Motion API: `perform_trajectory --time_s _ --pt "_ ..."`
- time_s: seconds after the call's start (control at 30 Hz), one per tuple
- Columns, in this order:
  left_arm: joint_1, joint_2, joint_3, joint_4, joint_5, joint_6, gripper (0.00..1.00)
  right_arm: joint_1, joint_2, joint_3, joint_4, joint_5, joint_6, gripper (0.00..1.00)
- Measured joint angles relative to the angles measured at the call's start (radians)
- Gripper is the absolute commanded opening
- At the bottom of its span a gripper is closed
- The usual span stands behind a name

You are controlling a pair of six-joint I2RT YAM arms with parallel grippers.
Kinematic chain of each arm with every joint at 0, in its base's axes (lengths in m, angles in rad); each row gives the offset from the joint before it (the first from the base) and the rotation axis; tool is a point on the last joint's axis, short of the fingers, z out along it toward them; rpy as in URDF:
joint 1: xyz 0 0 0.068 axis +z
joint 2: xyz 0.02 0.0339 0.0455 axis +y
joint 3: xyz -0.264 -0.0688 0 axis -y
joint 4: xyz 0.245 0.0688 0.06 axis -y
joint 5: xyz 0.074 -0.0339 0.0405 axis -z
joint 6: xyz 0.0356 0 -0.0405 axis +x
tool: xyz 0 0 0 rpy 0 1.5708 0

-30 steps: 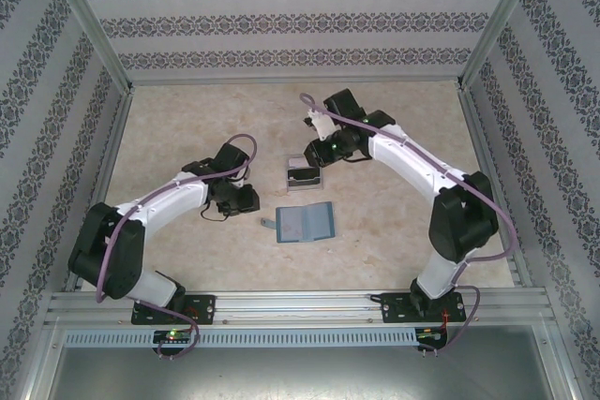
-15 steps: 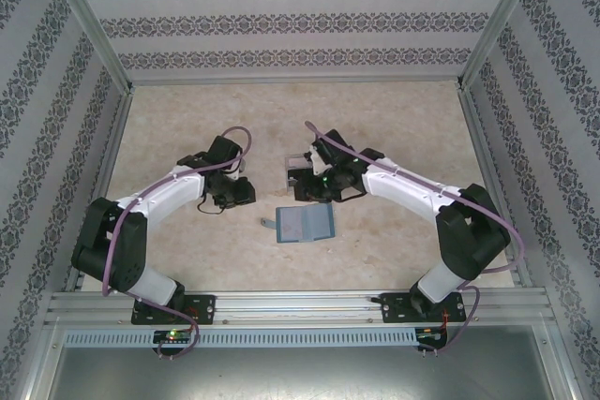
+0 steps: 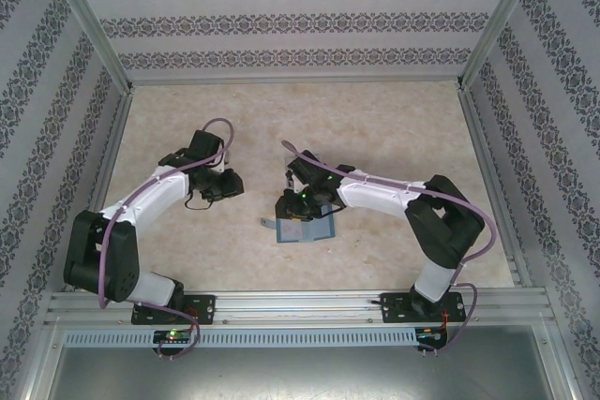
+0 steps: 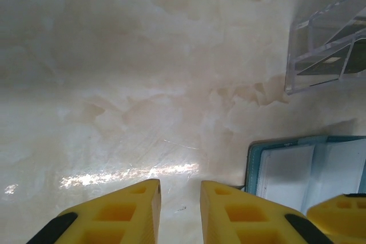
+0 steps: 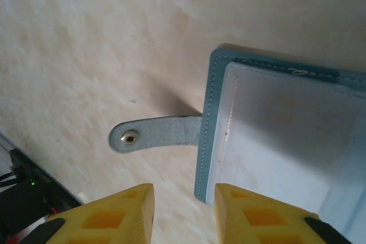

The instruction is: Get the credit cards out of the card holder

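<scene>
One small flat teal-blue folding card holder (image 3: pixel 307 229) lies open on the pale marbled table (image 3: pixel 394 128), near the middle and between the two arms. It shows two pale blue-grey inner panels and one side tab (image 5: pixel 163 131) carrying a single metal snap (image 5: pixel 131 138). Whether a card sits in either panel cannot be told.

One clear plastic square tray (image 4: pixel 320 38) stands just beyond the holder, apart from it. Dark and pale flat shapes seen through its walls look like the credit cards (image 4: pixel 355 58) — too cut off to count.

There are two arms, each with one yellow-fingered tool. The left arm is bent at the elbow and reaches inward. Its left gripper (image 4: pixel 180 191) hovers low over bare table just left of the holder, its fingers a narrow gap apart with nothing between them.

The right arm stretches sideways across the table, forearm almost level, with its wrist over the holder's tab side. The right gripper (image 5: pixel 183 195) points down at the holder's corner beside the tab — fingers parted, nothing held.
</scene>
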State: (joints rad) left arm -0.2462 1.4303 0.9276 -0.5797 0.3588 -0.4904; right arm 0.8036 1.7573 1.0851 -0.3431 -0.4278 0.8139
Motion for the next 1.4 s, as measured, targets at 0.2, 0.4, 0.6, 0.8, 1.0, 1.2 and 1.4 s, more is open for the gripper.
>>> perform_trajectory --time_s 0.2,0.4,0.6,0.8,1.0,1.2,1.4 --pt "0.002 -0.006 -0.02 -0.006 0.0 0.006 0.25 0.018 0.058 0.0 0.029 0.0 0.023 0.35" --pt "0.006 -0.014 -0.028 -0.012 0.001 0.009 0.26 0.031 0.109 0.021 0.038 -0.001 0.029 0.35" --pt "0.006 -0.017 -0.028 -0.012 0.001 0.01 0.25 0.032 0.114 0.031 0.04 0.0 0.029 0.36" --pt "0.006 -0.017 -0.028 -0.012 0.001 0.01 0.26 0.032 0.114 0.032 0.029 0.012 0.028 0.36" --pt "0.006 -0.017 -0.028 -0.012 0.001 0.011 0.25 0.032 0.11 0.035 0.007 0.033 0.024 0.36" --pt "0.006 -0.017 -0.028 -0.012 0.006 0.012 0.25 0.032 0.097 0.039 -0.042 0.073 0.016 0.37" --pt "-0.002 -0.016 -0.024 -0.013 0.008 0.012 0.25 0.039 0.087 0.056 -0.118 0.13 -0.006 0.38"
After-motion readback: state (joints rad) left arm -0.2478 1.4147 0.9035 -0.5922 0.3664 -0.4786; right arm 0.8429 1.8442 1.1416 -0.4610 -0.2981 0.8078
